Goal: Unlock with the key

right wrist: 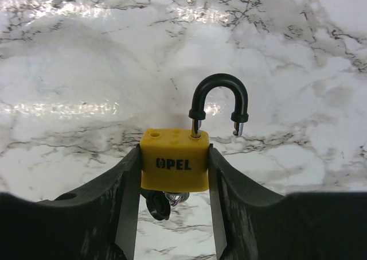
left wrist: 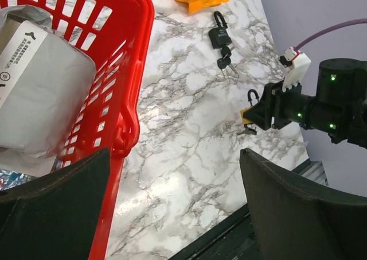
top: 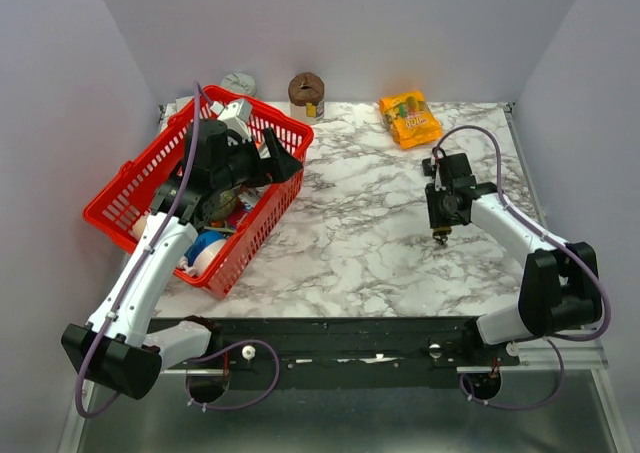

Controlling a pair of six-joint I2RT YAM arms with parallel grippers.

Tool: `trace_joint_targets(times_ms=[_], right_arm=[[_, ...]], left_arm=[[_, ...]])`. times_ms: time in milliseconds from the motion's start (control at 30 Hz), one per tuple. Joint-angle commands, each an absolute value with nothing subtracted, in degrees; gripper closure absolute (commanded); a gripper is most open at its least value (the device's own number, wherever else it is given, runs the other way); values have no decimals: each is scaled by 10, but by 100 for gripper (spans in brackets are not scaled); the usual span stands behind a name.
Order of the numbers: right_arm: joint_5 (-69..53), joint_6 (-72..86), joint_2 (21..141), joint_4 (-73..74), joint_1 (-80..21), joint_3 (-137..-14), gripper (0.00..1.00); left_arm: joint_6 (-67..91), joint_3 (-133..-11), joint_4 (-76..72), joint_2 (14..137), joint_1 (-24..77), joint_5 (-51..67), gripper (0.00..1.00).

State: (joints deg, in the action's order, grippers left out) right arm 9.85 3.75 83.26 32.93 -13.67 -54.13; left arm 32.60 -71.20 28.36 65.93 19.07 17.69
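Pinches the yellow padlock (right wrist: pixel 175 162) by its two narrow sides in the right gripper (right wrist: pixel 174 154), fingers pressed against the body, over the marble bench (right wrist: pixel 69 59); cannot tell whether it touches the surface. Carries the black shackle (right wrist: pixel 219 99) on top, one leg seated in the body, the other hanging free just beside it. Shows a key (right wrist: pixel 161 204) poking out under the body, between the fingers.

Reaches in from the right side of the bench with the right arm bent at the elbow, wrist turned down, gripper pointing at the surface on the right half.

Stretches the left arm forward and to the right, over the red basket (top: pixel 262 213), with the left gripper (left wrist: pixel 175 156) spread wide and holding nothing.

Holds in the basket a grey-white wrapped package (left wrist: pixel 40 88), a blue and white round thing (top: pixel 205 248) and some crinkled foil (left wrist: pixel 17 177); hides the rest under the arm.

Places the yellow padlock well apart from the left gripper, across the bench to its right.

Has a black padlock (left wrist: pixel 219 37) with a bunch of keys (left wrist: pixel 225 62) lying flat on the bench beyond the yellow one, near an orange snack bag (top: pixel 410 119) at the far edge. Sets a brown thing on a small can (top: pixel 307 95) and a round white dial (top: pixel 238 81) by the back wall, behind the basket.
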Motion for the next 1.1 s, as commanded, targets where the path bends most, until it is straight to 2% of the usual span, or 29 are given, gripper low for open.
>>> trace_joint_targets(times_ms=[0, 567, 667, 700, 767, 800, 833, 900, 1067], right_arm=[[71, -35, 840, 307, -106, -531, 77], [53, -73, 947, 277, -55, -555, 76], [58, -69, 947, 275, -54, -553, 67], [61, -68, 946, 275, -54, -552, 58], [64, -64, 945, 278, -54, -553, 47], [62, -63, 944, 279, -53, -554, 36], [62, -61, 943, 280, -54, -555, 31], [70, -55, 940, 282, -54, -557, 23], [83, -37, 941, 293, -52, -574, 13]], left_arm=[[320, -697, 272, 647, 186, 165, 1], [300, -694, 303, 621, 185, 168, 1], [300, -689, 306, 618, 185, 164, 1], [301, -687, 306, 620, 185, 164, 1], [301, -686, 301, 620, 185, 170, 1], [303, -686, 302, 621, 185, 168, 1], [304, -687, 301, 621, 185, 166, 1], [304, -689, 300, 621, 185, 163, 1], [298, -679, 290, 613, 185, 174, 1]])
